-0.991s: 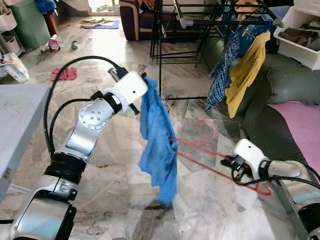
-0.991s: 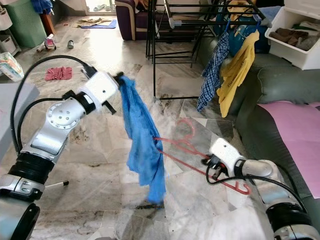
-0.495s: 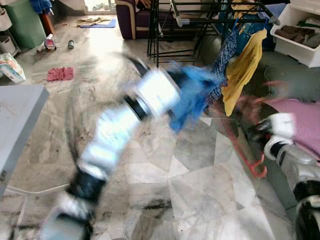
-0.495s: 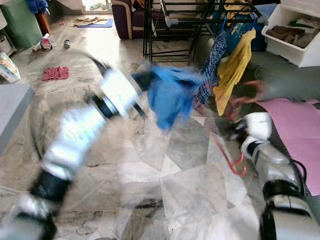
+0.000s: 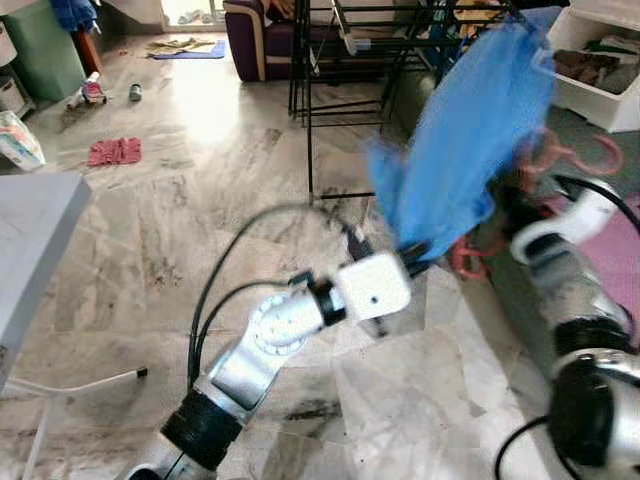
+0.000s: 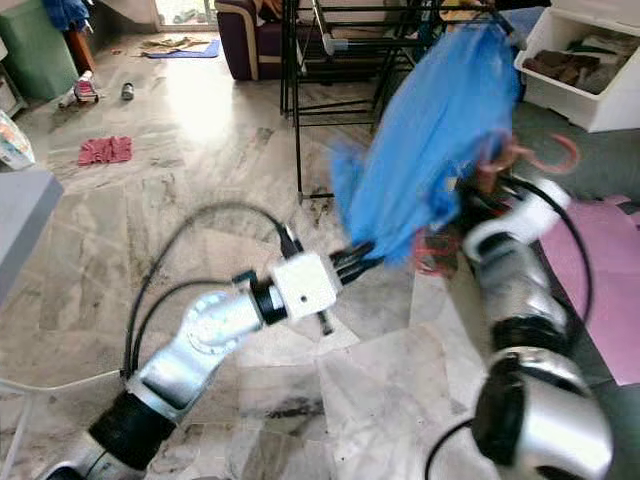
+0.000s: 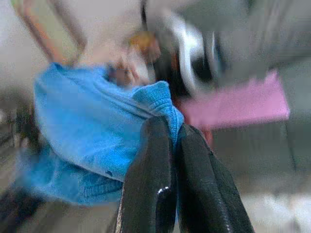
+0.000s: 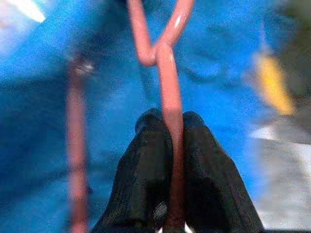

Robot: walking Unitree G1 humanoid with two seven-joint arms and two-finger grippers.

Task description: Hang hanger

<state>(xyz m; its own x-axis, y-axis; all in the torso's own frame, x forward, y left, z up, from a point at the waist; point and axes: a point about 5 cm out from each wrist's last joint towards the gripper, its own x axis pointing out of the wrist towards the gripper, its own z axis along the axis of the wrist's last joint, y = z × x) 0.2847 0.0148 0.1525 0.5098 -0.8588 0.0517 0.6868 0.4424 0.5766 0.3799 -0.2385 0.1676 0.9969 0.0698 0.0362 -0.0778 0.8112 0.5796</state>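
One blue garment (image 5: 470, 130); one pink hanger (image 8: 167, 87); two grippers, left (image 7: 170, 141) and right (image 8: 167, 128); one black drying rack (image 5: 350, 50), far; one white bin (image 5: 590, 50), far right; one red cloth (image 5: 115, 151), far left.

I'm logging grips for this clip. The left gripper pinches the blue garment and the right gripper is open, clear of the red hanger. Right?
Not quite. The left gripper does pinch the blue garment, but the right gripper is not open: the right wrist view shows its fingers shut on the red hanger, with the wire clamped between them.
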